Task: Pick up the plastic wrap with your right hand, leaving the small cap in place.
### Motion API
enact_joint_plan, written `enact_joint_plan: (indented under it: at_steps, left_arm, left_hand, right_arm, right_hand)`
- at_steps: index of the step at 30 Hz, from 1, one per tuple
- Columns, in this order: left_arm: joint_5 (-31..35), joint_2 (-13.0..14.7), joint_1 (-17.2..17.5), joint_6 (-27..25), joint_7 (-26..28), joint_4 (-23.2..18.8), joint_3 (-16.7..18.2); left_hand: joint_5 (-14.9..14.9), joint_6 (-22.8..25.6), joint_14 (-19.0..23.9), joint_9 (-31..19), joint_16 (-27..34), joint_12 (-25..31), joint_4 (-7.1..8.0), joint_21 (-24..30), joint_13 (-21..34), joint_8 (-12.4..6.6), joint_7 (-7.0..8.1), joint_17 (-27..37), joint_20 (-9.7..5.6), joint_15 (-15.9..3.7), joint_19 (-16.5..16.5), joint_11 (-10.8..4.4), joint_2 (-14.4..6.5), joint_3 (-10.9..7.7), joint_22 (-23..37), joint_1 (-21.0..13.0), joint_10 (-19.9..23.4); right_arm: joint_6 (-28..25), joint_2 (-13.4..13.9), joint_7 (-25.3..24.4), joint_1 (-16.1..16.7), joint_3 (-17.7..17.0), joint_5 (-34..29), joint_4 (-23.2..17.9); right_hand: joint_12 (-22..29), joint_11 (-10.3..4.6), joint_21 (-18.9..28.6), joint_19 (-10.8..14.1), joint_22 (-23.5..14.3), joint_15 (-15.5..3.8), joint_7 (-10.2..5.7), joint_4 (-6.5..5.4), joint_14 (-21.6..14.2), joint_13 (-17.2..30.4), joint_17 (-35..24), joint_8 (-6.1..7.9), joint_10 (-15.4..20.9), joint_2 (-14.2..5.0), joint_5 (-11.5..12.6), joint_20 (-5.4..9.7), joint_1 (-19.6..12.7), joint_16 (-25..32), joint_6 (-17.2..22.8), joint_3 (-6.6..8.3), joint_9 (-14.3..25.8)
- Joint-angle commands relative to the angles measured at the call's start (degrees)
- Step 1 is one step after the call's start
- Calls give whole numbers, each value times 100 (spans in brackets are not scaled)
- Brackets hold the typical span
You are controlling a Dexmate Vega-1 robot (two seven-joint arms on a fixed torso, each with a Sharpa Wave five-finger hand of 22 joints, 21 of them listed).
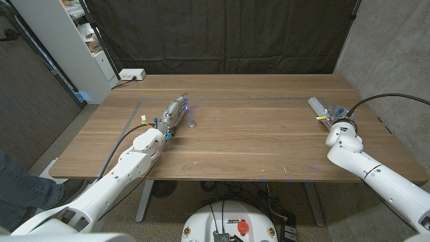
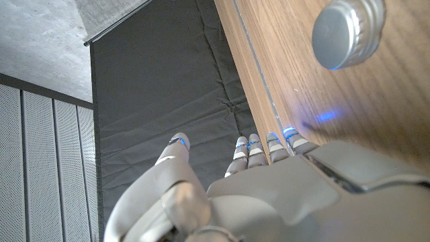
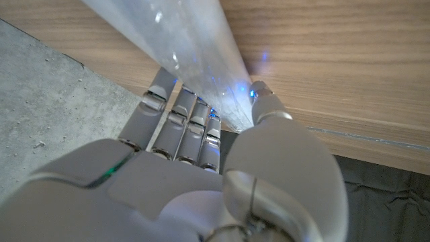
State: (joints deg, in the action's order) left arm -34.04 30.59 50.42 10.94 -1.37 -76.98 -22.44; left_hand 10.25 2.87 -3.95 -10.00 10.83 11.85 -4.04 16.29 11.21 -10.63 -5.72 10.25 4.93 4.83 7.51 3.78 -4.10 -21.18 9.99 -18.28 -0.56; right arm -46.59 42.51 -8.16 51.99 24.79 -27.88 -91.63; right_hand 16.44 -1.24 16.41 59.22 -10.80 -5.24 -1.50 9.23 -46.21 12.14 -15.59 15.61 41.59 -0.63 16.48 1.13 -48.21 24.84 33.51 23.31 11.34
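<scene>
One roll of plastic wrap (image 3: 195, 47), a glossy translucent tube, is lying between the thumb and fingers of the right hand (image 1: 339, 126), which is closing around it (grasp step, judging by the pose); lifting comes next. Beside the left hand (image 1: 173, 117), standing open-fingered, the small ribbed metal cap (image 2: 347, 30) is sitting untouched on the wooden table (image 1: 255, 141).

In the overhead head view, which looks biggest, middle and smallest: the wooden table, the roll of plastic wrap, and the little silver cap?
Largest to smallest, as they look in the head view:
1. The wooden table, by far.
2. The plastic wrap, a short roll at the right hand.
3. The small cap, a tiny disc beside the left hand.
</scene>
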Motion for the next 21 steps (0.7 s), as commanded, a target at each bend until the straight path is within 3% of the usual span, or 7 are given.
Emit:
enact_joint_plan:
  at_steps: [1,7,11,21]
  left_arm:
    - [5,-28,-50,-44,-9,44,-25]
    - [-1,-60,-81,-21,-32,90,-34]
    - [9,-62,-90,-28,-27,95,-42]
    - [-10,-88,-92,42,-53,137,-26]
  left_hand:
    - [-3,49,26,-30,11,42,-20,-18,19,-17,-18,26,20,11,-7,-17,-20,-1,30,29,-12]
    - [-3,49,21,-30,9,42,-24,-29,19,-16,-16,26,24,20,-10,-22,-23,-1,31,33,-11]
    - [-3,48,19,-30,8,42,-27,-35,19,-15,-14,26,22,11,-12,-26,-25,-1,31,35,-11]
    - [-4,48,24,-30,9,43,-34,-52,19,-15,-14,26,24,8,-17,-40,-30,-2,32,39,-7]
  right_arm:
    - [-19,-79,-139,-19,-26,-59,42]
    - [28,-89,-228,6,-62,-65,15]
    - [146,-92,-371,99,-171,-14,-60]
    - [38,160,-24,100,-113,-40,-347]
  right_hand:
    - [80,-25,66,72,-17,-248,-96,-23,-172,12,-26,248,213,-58,-29,43,-136,88,767,-5,41]
    - [92,-65,70,67,-21,-250,-114,-28,-236,9,-22,262,300,-77,-49,55,-182,93,867,-6,39]
    - [86,-2,-43,-189,4,-299,-111,-22,-207,8,-15,238,377,-76,-80,3,-268,32,931,2,35]
    - [68,-86,-10,-71,20,-376,-119,-40,-323,8,-69,216,397,-96,-123,24,-307,92,975,-19,33]
